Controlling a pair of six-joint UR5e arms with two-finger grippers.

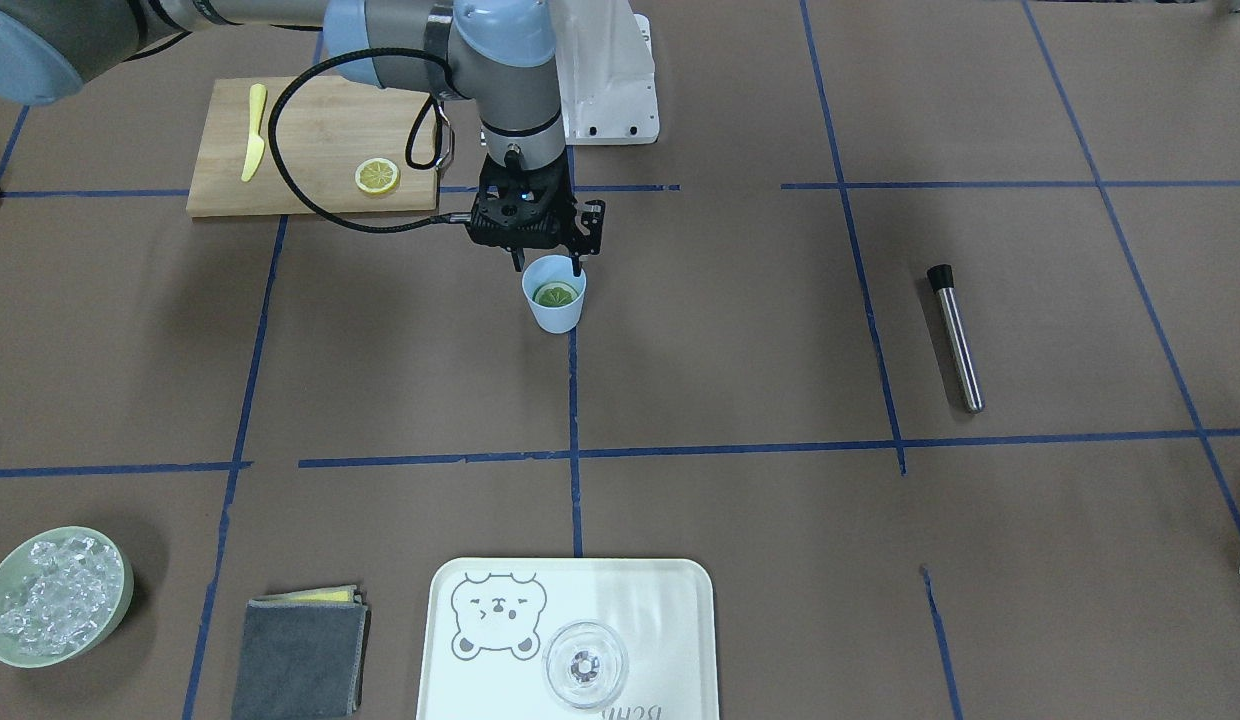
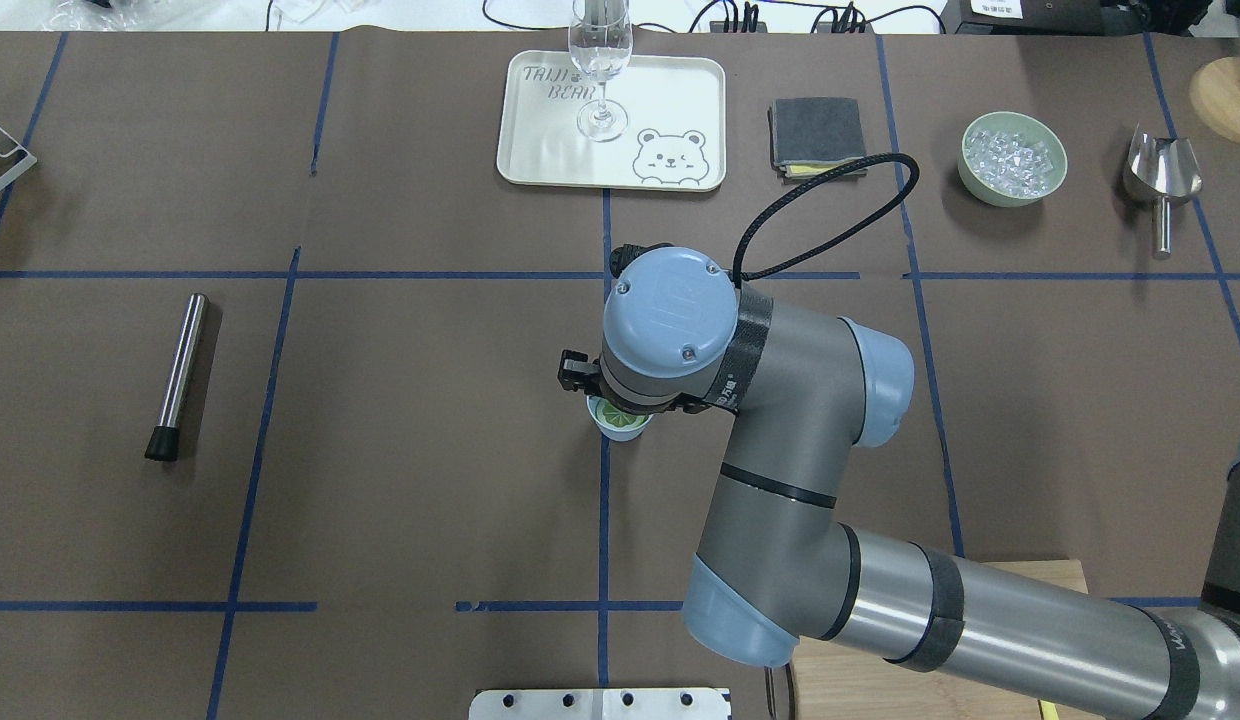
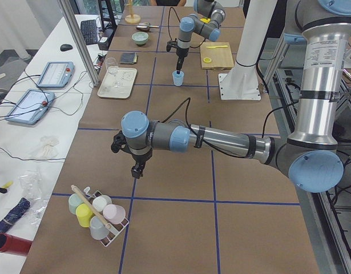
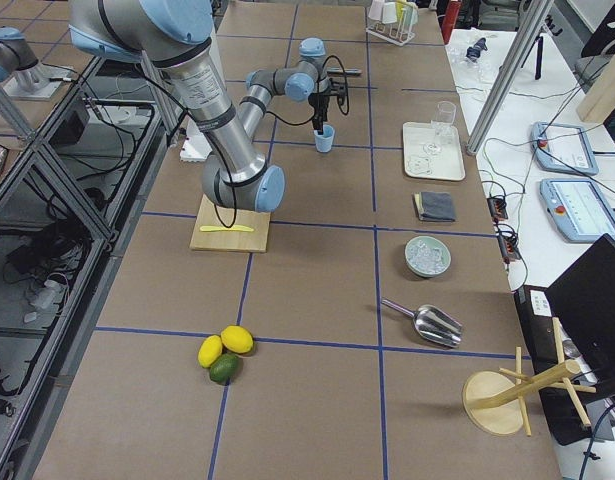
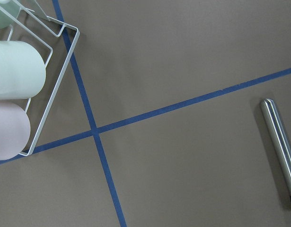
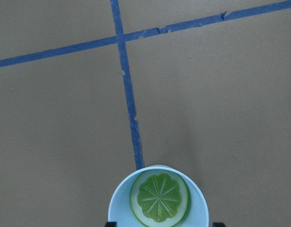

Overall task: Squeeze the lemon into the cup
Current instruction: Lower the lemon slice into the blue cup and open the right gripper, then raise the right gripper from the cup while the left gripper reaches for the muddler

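The cup (image 6: 118,204), upright on the table (image 6: 221,118) beneath the right end effector (image 1: 549,263), its jaws apart and empty, holds the lemon (image 6: 159,197) lying inside: a light, soft, slippery slice, probably best pinched across its rind.

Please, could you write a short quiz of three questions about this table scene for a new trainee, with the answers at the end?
1. True or false: the thin round lemon slice lies inside the small light-blue tapered cup.
2. How many lemon slices lie on the rectangular wooden cutting board? A) none B) one C) two
3. Fill in the missing word: the right arm's tool hangs just above the cup, one finger on each side of the rim, with its jaws ____.

Key: 1 true; 2 B; 3 open.
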